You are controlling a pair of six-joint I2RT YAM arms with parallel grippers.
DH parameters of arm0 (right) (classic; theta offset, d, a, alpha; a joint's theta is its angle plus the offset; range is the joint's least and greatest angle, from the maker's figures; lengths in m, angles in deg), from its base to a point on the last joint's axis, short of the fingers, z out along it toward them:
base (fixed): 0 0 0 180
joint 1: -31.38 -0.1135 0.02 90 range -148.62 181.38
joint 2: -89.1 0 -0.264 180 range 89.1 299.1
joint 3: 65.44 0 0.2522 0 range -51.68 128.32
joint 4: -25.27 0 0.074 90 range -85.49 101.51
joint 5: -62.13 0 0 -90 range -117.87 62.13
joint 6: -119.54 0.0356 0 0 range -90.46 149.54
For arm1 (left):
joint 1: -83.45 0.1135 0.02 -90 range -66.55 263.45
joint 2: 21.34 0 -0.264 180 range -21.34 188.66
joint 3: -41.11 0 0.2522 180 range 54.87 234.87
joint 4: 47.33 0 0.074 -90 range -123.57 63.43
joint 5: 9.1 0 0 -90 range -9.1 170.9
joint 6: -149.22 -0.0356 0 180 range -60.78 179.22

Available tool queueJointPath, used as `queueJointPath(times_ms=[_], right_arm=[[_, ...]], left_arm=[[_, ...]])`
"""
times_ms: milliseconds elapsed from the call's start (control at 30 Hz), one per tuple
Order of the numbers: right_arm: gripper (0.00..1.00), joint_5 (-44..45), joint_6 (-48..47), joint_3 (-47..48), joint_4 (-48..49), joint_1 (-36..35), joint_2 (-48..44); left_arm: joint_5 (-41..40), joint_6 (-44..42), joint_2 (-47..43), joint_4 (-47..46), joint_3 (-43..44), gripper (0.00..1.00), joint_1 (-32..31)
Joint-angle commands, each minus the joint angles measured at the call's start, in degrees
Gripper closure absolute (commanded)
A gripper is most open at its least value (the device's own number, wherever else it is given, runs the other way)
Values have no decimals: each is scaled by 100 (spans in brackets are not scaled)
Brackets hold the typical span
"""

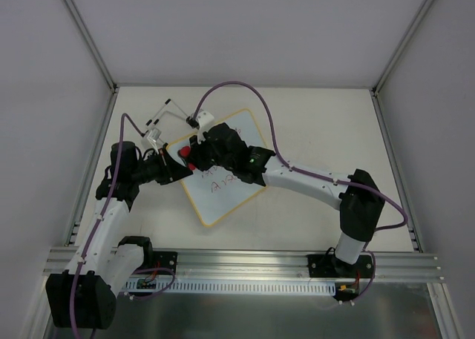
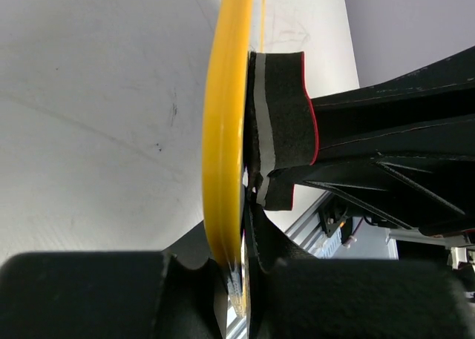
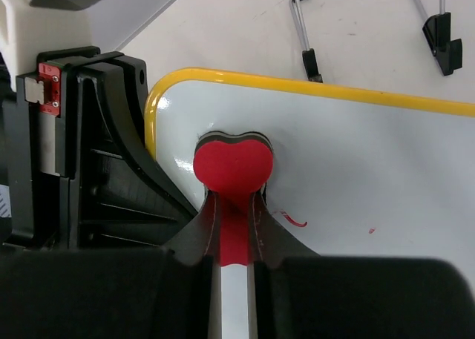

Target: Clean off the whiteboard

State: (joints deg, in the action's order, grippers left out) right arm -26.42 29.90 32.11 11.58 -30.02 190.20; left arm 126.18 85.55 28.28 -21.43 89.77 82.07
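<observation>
Red eraser [image 3: 233, 165], pinched in the right claw [image 3: 234, 202], presses on the whiteboard [image 1: 223, 207] near its left corner, while the left claw [image 2: 231, 266] is clamped on the yellow frame. Firm, overlapping strokes toward the red handwriting [image 1: 221, 185] look the best approach. The board sits mid-bench [image 1: 319, 131], turned diamond-wise with one corner to the back wall. Its longer axis is hard to judge.

I see a cream worktop [image 1: 319, 124] boxed in by plain pale walls [image 1: 245, 27], with an aluminium rail [image 1: 245, 259] along its near edge.
</observation>
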Motion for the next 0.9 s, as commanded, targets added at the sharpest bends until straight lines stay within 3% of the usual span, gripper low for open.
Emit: queueJointPath(times_ms=[0,400,867], right_arm=[[100,196,105,-397,141,-135,147],[100,1041,456,-2041,1064,1148,-407],[100,796,87,-1199,775,1245,-178]], left_arm=[[236,-945,-6,-89,220,100,-169],[420,-936,3,-63,290,100,-169],[552,-1015,-50,16,237,100,-169]])
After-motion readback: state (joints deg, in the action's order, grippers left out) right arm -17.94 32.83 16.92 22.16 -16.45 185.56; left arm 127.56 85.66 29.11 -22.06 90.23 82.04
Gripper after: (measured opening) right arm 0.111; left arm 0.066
